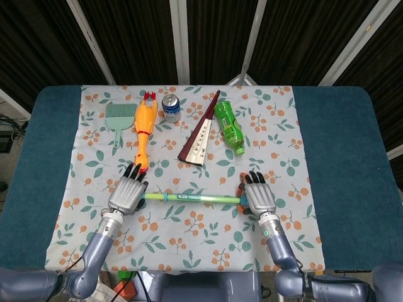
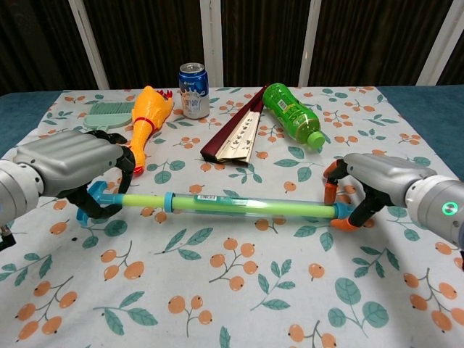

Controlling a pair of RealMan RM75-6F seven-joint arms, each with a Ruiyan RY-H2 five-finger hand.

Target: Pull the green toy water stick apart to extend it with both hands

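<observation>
The green toy water stick point(image 1: 192, 198) point(image 2: 232, 206) lies across the floral cloth, a long green tube with a blue collar and blue left handle. My left hand point(image 1: 128, 194) point(image 2: 69, 167) grips the blue handle end, fingers curled around it. My right hand point(image 1: 257, 195) point(image 2: 377, 180) holds the right end, its orange-tipped fingers closed around the blue cap. The stick hangs just above the cloth between both hands.
Behind the stick lie a yellow rubber chicken point(image 1: 144, 129), a blue soda can point(image 1: 171, 107), a folded dark red fan point(image 1: 201, 133), a green plastic bottle point(image 1: 228, 127) and a green brush point(image 1: 118, 118). The blue table surface point(image 1: 340, 163) borders the cloth.
</observation>
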